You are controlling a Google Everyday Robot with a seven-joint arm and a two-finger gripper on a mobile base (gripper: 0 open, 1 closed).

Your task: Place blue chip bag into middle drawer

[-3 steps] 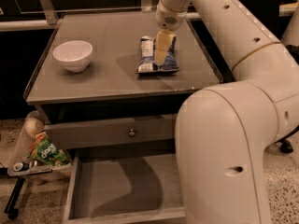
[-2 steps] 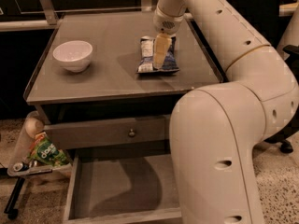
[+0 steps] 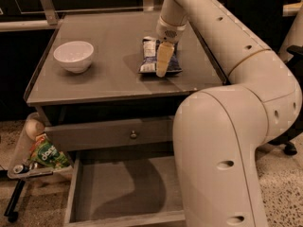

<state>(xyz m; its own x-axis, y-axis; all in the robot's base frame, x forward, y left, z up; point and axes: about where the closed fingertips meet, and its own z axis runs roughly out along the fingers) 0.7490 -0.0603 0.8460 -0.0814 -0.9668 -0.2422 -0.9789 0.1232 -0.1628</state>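
Note:
The blue chip bag point(image 3: 148, 58) lies flat on the grey cabinet top point(image 3: 104, 79), right of centre, dark blue with white patches. My gripper point(image 3: 161, 69) points down right over the middle of the bag, at or just above its surface, and hides part of it. The middle drawer point(image 3: 118, 188) stands pulled out below the front of the cabinet, a wide shallow grey tray with nothing in it. My arm's big white links point(image 3: 218, 141) cover the drawer's right side.
A white bowl point(image 3: 73, 56) sits on the left of the cabinet top. A shut grey drawer front with a small round knob point(image 3: 133, 135) is above the open drawer. A green snack packet point(image 3: 47, 155) sits in a holder at the cabinet's left side.
The gripper has come slightly lower and nearer the front over the bag. The arm's lower links have shifted a little. The bag, bowl and drawer have not moved.

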